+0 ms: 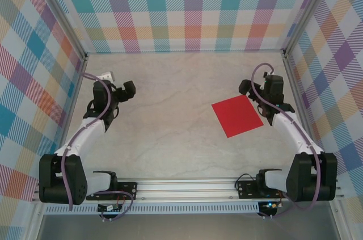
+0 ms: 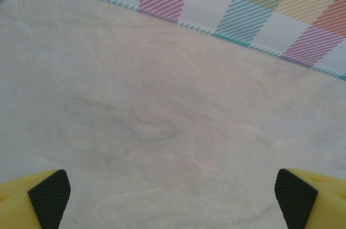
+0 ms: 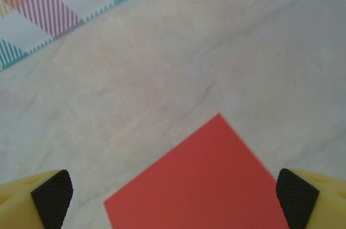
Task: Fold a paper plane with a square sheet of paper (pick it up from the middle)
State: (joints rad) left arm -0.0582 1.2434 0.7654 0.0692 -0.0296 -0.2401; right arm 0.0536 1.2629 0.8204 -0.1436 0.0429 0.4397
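Note:
The square sheet of paper (image 1: 237,116) is bright red and lies flat on the pale table, right of centre. In the right wrist view the sheet (image 3: 205,185) shows a corner pointing away, low in the frame between the fingers. My right gripper (image 1: 245,88) hangs well above the sheet's far right corner, open, with nothing between its yellow fingers (image 3: 51,196). My left gripper (image 1: 129,88) stands open over bare table on the left, far from the sheet; its black fingertips (image 2: 50,196) frame empty tabletop.
Checked walls (image 1: 181,7) close in the table at the back and both sides. A small white piece sits on the left arm's wrist. A metal rail (image 1: 187,186) with both arm bases runs along the near edge.

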